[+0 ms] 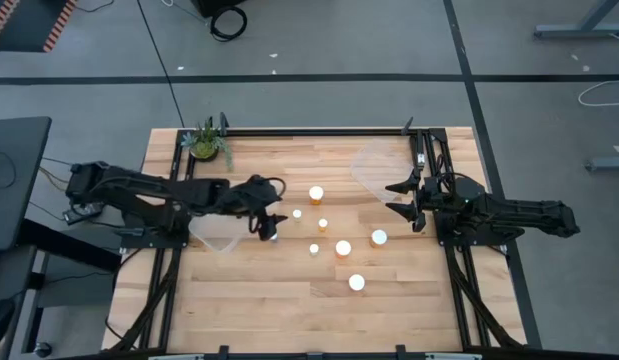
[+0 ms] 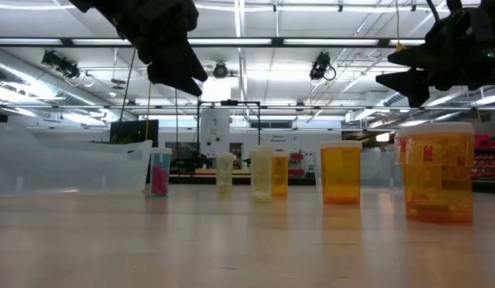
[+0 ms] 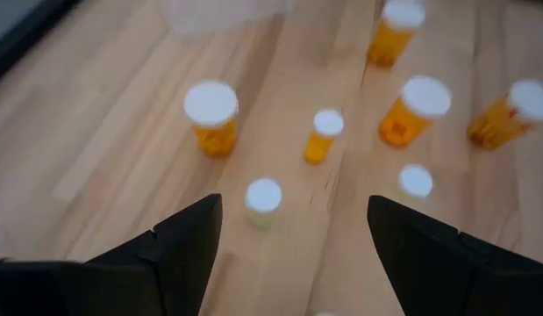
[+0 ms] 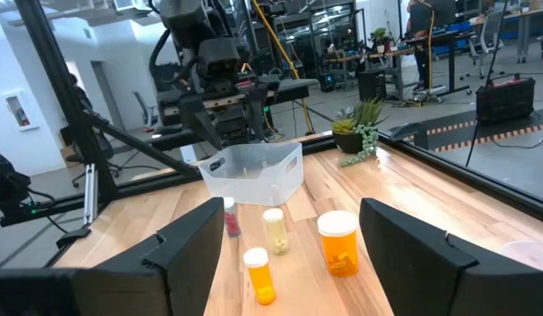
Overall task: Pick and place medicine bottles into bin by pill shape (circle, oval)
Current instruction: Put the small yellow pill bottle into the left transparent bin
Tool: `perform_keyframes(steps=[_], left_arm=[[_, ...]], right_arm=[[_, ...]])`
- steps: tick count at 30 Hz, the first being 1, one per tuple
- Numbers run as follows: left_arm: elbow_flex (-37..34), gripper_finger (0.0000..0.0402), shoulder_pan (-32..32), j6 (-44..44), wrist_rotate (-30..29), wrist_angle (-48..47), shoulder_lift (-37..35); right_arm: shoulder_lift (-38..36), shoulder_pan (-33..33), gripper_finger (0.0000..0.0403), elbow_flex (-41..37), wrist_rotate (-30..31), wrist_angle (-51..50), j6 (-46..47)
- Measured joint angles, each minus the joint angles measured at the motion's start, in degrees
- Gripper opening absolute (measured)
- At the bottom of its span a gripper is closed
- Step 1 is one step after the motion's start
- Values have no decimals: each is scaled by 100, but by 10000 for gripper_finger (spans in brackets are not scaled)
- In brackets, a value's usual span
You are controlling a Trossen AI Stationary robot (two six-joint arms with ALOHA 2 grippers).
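Observation:
Several small orange-amber bottles with white caps stand upright on the wooden table (image 1: 249, 310), spread around its middle, among them a large-capped one (image 1: 316, 193) and small ones (image 1: 297, 213) (image 1: 323, 224). My left gripper (image 1: 268, 224) is open and empty, raised above the table just left of the group; in the left wrist view (image 3: 293, 206) a small pale bottle (image 3: 263, 197) stands below the gap between its fingers. My right gripper (image 1: 399, 198) is open and empty, raised at the right of the group; it also shows in its wrist view (image 4: 289, 215).
A clear plastic bin (image 1: 217, 236) stands under my left arm at the table's left. A second clear bin (image 1: 374, 165) stands at the far right. A small potted plant (image 1: 207, 142) is at the far left corner. Black frame rails run along the table's sides.

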Motion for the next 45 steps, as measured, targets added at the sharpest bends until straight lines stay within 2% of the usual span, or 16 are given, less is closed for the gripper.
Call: perform_keyframes(steps=[13, 16, 29, 37, 40, 45], left_arm=[[1042, 293, 40, -358, 459, -1575, 1318], [1093, 293, 40, -398, 575, -1652, 1526], [1110, 293, 488, -126, 386, -1323, 2299], [1182, 293, 740, -126, 815, -1172, 2344], [1491, 293, 780, -73, 911, -1279, 2514], [2344, 293, 778, 276, 950, -2273, 3110]], right_arm=[[2, 2, 272, 2, 0, -100, 0], [0, 2, 272, 2, 0, -104, 0], [0, 0, 272, 2, 0, -177, 0], [0, 1, 272, 1, 0, -195, 0], [0, 0, 272, 2, 0, -194, 0], [-2, 1, 272, 2, 0, -201, 0]])
